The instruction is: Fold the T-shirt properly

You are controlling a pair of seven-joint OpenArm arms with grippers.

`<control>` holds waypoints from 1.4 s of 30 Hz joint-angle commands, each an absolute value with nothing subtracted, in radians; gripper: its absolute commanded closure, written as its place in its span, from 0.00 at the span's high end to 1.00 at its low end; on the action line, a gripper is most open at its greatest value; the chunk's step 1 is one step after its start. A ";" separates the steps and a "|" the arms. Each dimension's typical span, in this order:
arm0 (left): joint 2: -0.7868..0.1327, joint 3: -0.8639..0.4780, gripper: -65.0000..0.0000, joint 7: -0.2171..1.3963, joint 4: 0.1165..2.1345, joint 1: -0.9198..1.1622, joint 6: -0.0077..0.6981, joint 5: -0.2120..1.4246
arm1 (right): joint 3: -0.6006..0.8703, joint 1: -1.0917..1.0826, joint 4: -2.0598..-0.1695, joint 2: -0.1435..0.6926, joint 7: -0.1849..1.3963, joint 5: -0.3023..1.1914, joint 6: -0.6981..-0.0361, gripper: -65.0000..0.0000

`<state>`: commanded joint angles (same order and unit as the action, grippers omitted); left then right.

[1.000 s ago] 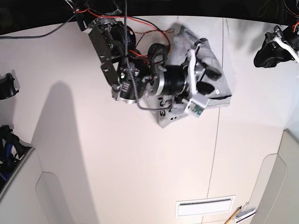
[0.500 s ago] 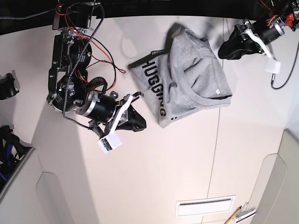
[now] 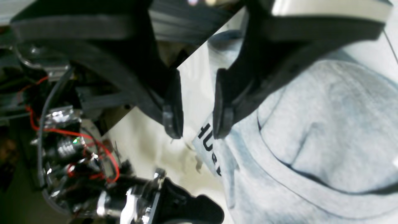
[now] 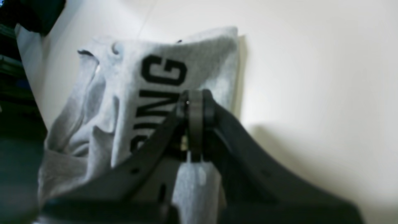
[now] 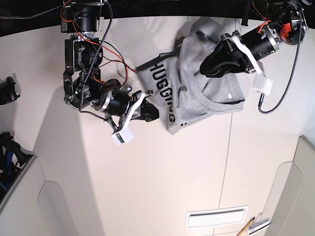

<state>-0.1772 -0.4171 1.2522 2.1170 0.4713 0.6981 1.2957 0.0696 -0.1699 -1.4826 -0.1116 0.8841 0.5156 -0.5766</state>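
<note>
Lying rumpled: T-shirt [image 5: 206, 93] | left hand [image 3: 194, 132] parted above it | right hand [image 4: 194, 104] closed, empty

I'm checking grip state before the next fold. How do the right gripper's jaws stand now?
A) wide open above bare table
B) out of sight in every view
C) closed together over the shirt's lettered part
C: in the right wrist view the right gripper has its jaws pressed together, over the T-shirt lettering.

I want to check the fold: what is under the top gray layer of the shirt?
Under the folded top layer of the shirt, a lower layer sticks out at the side, showing black letters. The rest of the print and the table beneath are covered.
</note>
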 joint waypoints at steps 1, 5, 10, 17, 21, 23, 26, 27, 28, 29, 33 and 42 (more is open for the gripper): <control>-0.177 -0.417 0.19 1.249 2.115 0.472 0.698 1.279 | 0.070 -0.180 -1.483 -0.112 0.883 0.516 -0.577 0.00; -0.178 -0.372 0.13 1.204 2.112 0.487 0.698 1.176 | 0.069 -0.248 -1.482 -0.112 0.870 0.516 -0.577 0.00; -0.179 -0.244 0.13 1.139 2.107 0.535 0.698 0.967 | -0.012 -0.313 -1.454 -0.117 0.847 0.500 -0.584 0.00; -0.241 -0.249 0.13 1.075 1.972 0.534 0.698 0.885 | -0.208 -0.403 -1.230 -0.116 0.746 0.353 -0.585 0.00; -0.272 -0.256 0.13 1.057 1.951 0.511 0.698 0.871 | -0.265 -0.428 -1.112 -0.116 0.741 0.347 -0.585 0.00; -0.272 -0.270 0.13 1.053 1.950 0.482 0.698 0.836 | -0.268 -0.419 -1.097 -0.113 0.749 0.343 -0.585 0.00; -0.272 -0.279 0.13 1.050 1.939 0.437 0.698 0.805 | -0.268 -0.415 -1.098 -0.092 0.795 0.359 -0.584 0.00; -0.271 -0.279 0.13 1.051 1.924 0.432 0.698 0.807 | -0.268 -0.413 -1.098 -0.079 0.820 0.379 -0.585 0.00; -0.271 -0.279 0.13 1.050 1.903 0.432 0.698 0.807 | -0.268 -0.410 -1.098 -0.064 0.839 0.400 -0.585 0.00; -0.272 -0.279 0.13 1.050 1.880 0.432 0.698 0.808 | -0.268 -0.405 -1.098 -0.047 0.850 0.421 -0.591 0.00; -0.271 -0.279 0.13 1.032 1.835 0.405 0.698 0.808 | -0.268 -0.381 -1.118 0.027 0.876 0.505 -0.592 0.00; -0.262 -0.279 0.13 1.025 1.833 0.313 0.698 0.783 | -0.267 -0.208 -1.404 0.129 0.946 0.585 -0.591 0.00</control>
